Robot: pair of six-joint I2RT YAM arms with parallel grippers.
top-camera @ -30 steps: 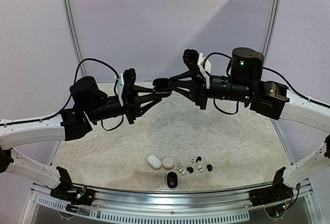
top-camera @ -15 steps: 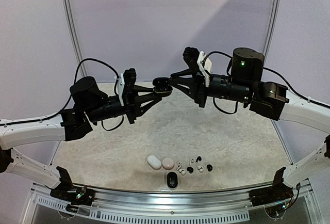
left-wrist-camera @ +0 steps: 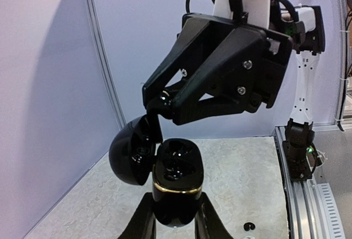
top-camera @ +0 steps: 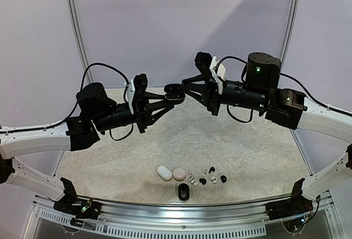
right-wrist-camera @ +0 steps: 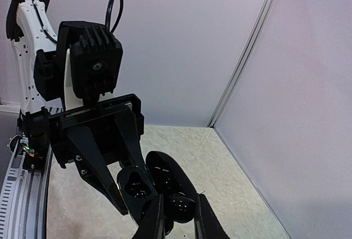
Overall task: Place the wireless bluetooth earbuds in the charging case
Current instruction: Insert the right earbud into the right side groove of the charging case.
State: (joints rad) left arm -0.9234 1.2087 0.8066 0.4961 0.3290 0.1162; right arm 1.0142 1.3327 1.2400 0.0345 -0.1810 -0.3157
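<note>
- Left gripper (left-wrist-camera: 176, 218): shown closed on the lower body of a black charging case (left-wrist-camera: 176, 186), which is held upright in the air at the upper centre of the top view.
- Charging case: a gold band is seen around the body. Its lid (left-wrist-camera: 129, 151) is swung open to the left in the left wrist view. Two glossy wells are exposed, and it cannot be told whether anything is seated in them.
- Right gripper (right-wrist-camera: 177, 217): brought in from the right of the top view to meet the left one. Its fingers are closed on a black earbud beside the open lid.
- Wireless bluetooth earbuds (top-camera: 207, 178): white and black buds are scattered on the table (top-camera: 247, 151), lower centre of the top view, well below both grippers.
- White case (top-camera: 164, 173) and pale pink case (top-camera: 179, 174): laid side by side just left of the buds.
- Black case (top-camera: 183, 193): set just below the pink one, nearest the bottom edge.
</note>
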